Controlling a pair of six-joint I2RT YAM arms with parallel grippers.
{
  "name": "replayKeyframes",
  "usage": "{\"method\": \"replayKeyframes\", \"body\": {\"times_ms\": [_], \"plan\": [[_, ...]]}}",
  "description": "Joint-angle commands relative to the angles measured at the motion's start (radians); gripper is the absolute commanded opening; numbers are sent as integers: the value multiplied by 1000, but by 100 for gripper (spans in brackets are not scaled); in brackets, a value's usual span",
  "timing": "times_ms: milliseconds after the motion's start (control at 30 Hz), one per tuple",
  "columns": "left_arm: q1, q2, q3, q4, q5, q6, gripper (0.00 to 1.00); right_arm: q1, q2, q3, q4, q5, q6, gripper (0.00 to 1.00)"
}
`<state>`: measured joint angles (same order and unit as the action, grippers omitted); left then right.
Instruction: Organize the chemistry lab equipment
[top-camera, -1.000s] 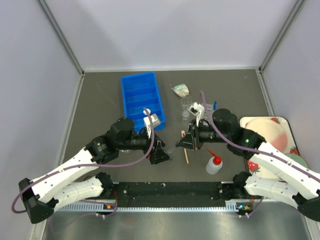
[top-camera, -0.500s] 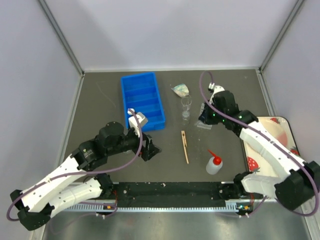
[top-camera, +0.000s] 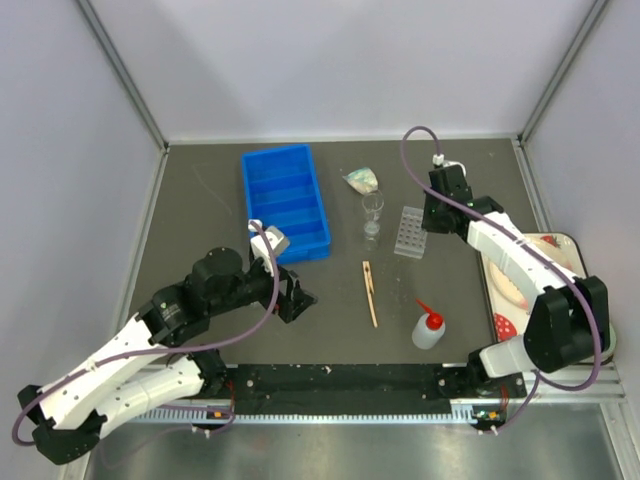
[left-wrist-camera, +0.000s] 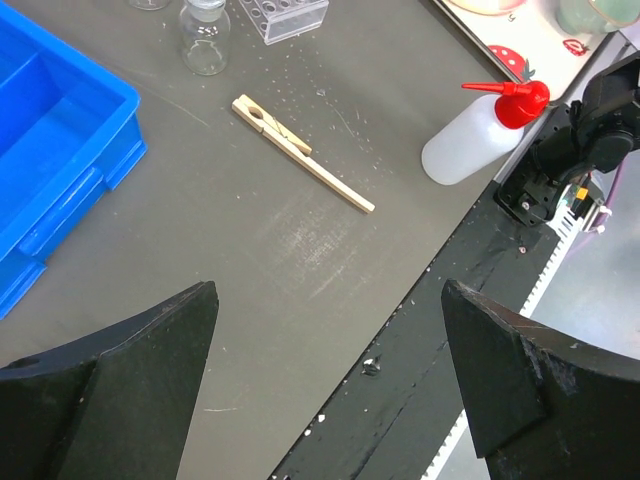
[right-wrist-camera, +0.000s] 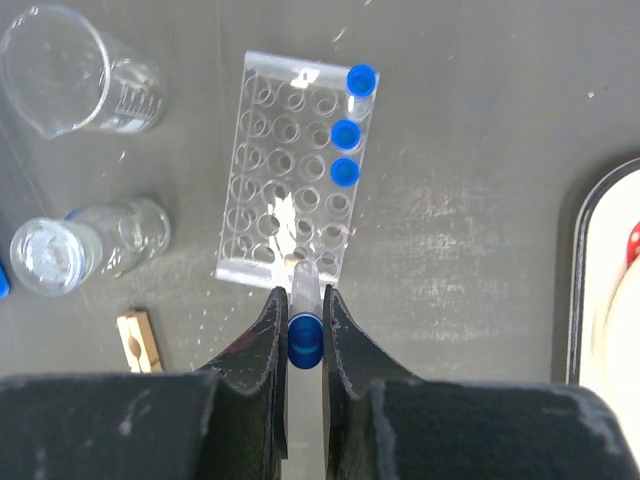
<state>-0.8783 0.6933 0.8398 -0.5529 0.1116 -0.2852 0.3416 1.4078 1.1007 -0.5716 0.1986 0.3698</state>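
Right wrist view: the right gripper (right-wrist-camera: 302, 297) is pinched narrow on a blue-capped tube (right-wrist-camera: 304, 340), whose clear end lies over the near edge of the tube rack (right-wrist-camera: 285, 170); I can't quite tell whether it touches. Three capped tubes (right-wrist-camera: 346, 133) stand in the rack's right column. The left gripper (left-wrist-camera: 330, 370) gapes wide, holding nothing, above the table (left-wrist-camera: 300, 260) near the wooden clamp (left-wrist-camera: 300, 152) and squeeze bottle (left-wrist-camera: 470, 145).

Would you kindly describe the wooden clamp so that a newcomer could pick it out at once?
Start at the blue bin at the back left. Nearer the front and to its right sits a white squeeze bottle; the wooden clamp lies flat just left of it. It is the only pale wooden stick among glass and plastic.
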Motion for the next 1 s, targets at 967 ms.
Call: {"method": "replayKeyframes", "body": {"times_ms": [967], "plan": [[2,-44,-15,18,2,29,99,-62,175,126,59,76,-12,0]]}}
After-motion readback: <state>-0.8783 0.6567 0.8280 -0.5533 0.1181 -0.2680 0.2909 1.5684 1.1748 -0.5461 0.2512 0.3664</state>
